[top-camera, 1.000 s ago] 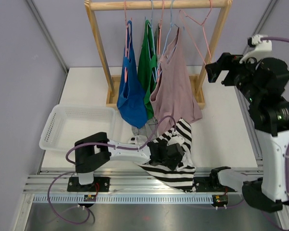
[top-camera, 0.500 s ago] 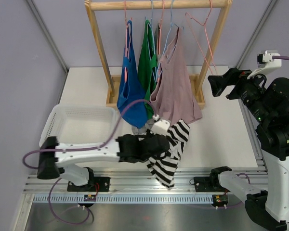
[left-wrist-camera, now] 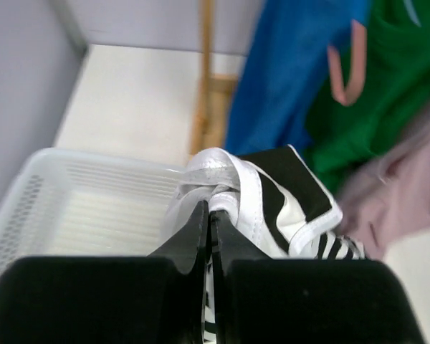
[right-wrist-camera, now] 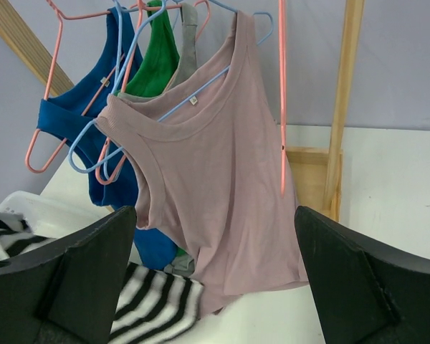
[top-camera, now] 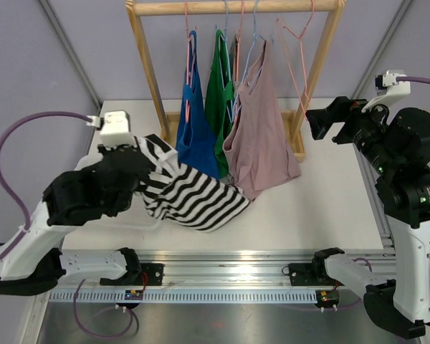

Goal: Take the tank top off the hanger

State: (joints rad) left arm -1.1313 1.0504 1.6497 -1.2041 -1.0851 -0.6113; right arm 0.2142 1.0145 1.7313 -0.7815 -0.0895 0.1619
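Note:
My left gripper [top-camera: 146, 179] is shut on the white trim of a black-and-white striped tank top [top-camera: 195, 198], which hangs from it off any hanger, above the left of the table. In the left wrist view the jaws [left-wrist-camera: 209, 215] pinch the bunched striped fabric [left-wrist-camera: 272, 193] over a white basket [left-wrist-camera: 79, 208]. My right gripper [top-camera: 320, 122] is open and empty, raised at the right of the rack, facing a mauve tank top [right-wrist-camera: 222, 179] on a light blue hanger [right-wrist-camera: 261, 18]. An empty pink hanger [top-camera: 295, 39] hangs at the rail's right end.
A wooden rack [top-camera: 236, 7] stands at the back with a blue top [top-camera: 195, 136], a green top [top-camera: 218, 93] and the mauve top [top-camera: 261, 136]. The basket corner [right-wrist-camera: 29, 204] shows at the left. The rack's right post [right-wrist-camera: 344, 107] is close to my right gripper.
My left arm has lifted and swung left, carrying the striped tank top from the table's front middle to above the basket side. The right gripper has shifted only slightly.

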